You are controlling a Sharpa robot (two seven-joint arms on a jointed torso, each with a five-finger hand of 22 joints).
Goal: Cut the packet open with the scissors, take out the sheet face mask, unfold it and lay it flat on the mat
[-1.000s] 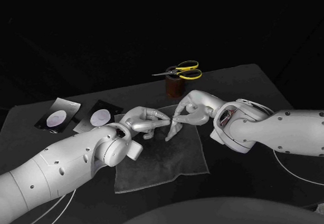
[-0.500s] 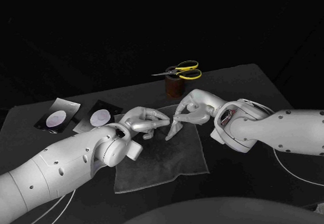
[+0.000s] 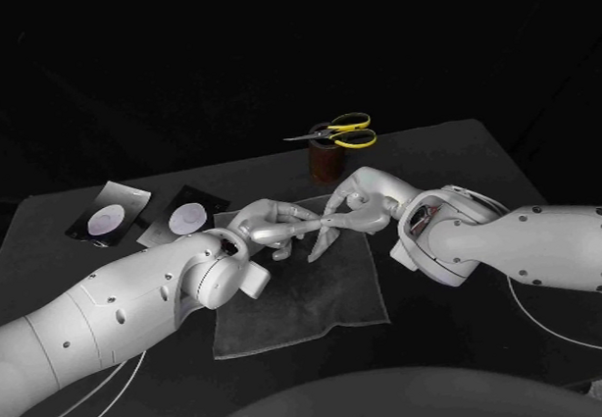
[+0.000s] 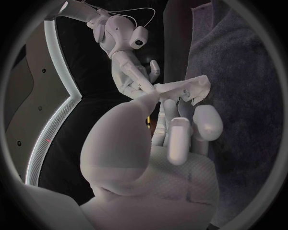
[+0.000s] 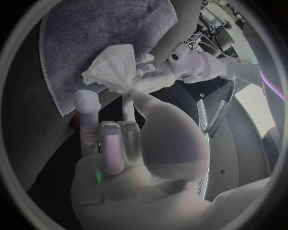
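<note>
A folded white sheet face mask (image 3: 322, 242) hangs a little above the grey mat (image 3: 303, 307), held between both hands. My left hand (image 3: 277, 225) pinches its upper edge from one side, and my right hand (image 3: 355, 206) pinches it from the other, fingertips almost meeting. The left wrist view has the mask (image 4: 189, 88) bunched at my left hand's (image 4: 174, 139) fingertips, with the right hand (image 4: 129, 72) just beyond. In the right wrist view the mask (image 5: 114, 69) fans out from my right hand's (image 5: 120, 139) pinch over the mat (image 5: 90, 28). The yellow-handled scissors (image 3: 340, 131) lie across the top of a brown cup (image 3: 325, 159) behind.
Two dark packets with pale round prints (image 3: 111, 213) (image 3: 185, 216) lie on the black table to the left of the mat. The brown cup stands close behind the hands. The table's edges run well beyond the mat's left and right.
My left hand's fingers have reached slightly further toward the right hand at the mask's top edge. The mask hangs in nearly the same place.
</note>
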